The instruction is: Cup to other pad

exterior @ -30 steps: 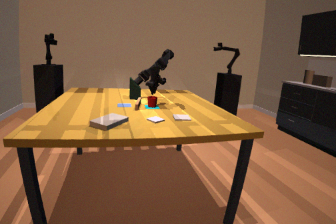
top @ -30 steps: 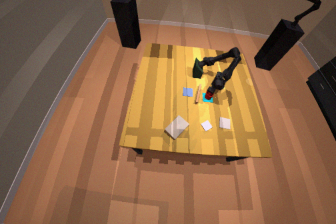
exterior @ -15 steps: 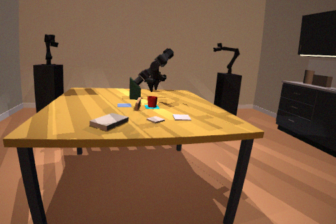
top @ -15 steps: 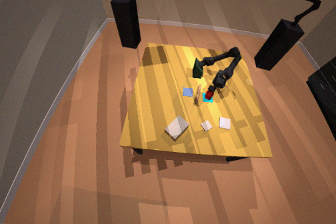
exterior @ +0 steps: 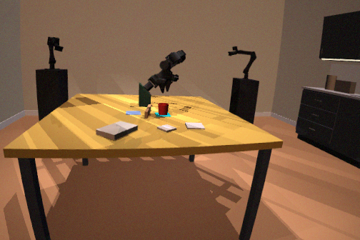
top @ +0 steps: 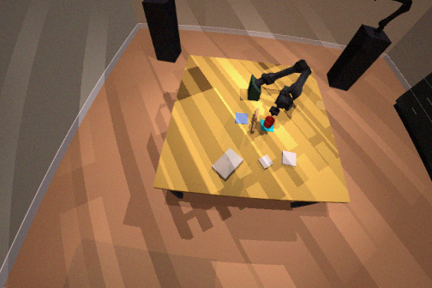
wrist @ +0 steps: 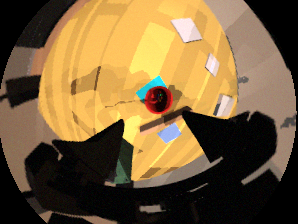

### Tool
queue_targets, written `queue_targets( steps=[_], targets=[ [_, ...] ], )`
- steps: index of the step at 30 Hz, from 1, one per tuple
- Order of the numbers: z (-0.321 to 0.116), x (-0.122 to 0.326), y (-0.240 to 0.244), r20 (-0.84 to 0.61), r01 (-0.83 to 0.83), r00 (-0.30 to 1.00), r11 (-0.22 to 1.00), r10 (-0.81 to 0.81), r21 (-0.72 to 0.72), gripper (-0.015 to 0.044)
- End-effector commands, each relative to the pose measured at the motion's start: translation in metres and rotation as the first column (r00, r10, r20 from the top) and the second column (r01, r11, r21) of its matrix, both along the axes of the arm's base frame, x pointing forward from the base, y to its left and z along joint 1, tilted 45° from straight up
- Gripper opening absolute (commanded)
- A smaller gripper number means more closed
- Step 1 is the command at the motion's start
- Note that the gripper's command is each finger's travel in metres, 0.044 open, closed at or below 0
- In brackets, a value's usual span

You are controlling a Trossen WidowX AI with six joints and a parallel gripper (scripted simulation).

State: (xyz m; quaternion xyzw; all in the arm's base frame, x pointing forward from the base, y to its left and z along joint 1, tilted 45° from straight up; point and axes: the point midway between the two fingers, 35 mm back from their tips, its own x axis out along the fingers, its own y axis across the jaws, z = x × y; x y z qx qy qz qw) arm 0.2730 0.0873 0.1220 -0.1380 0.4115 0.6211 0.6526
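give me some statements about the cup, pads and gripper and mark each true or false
1. The red cup stands upright. True.
2. The cup is on the blue pad. False: it is on the cyan pad.
3. The gripper is open. True.
4. The gripper's fingers are around the cup. False: they are clear of it.
5. A thin brown piece lies between the two pads. True.
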Motion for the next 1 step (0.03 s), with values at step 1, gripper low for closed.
queue_targets(
  steps=[1],
  targets=[
    [-0.0004,0.0000,0.0001,0.000,0.001,1.000,1.000,-0.001,0.000,0.0440]
  ],
)
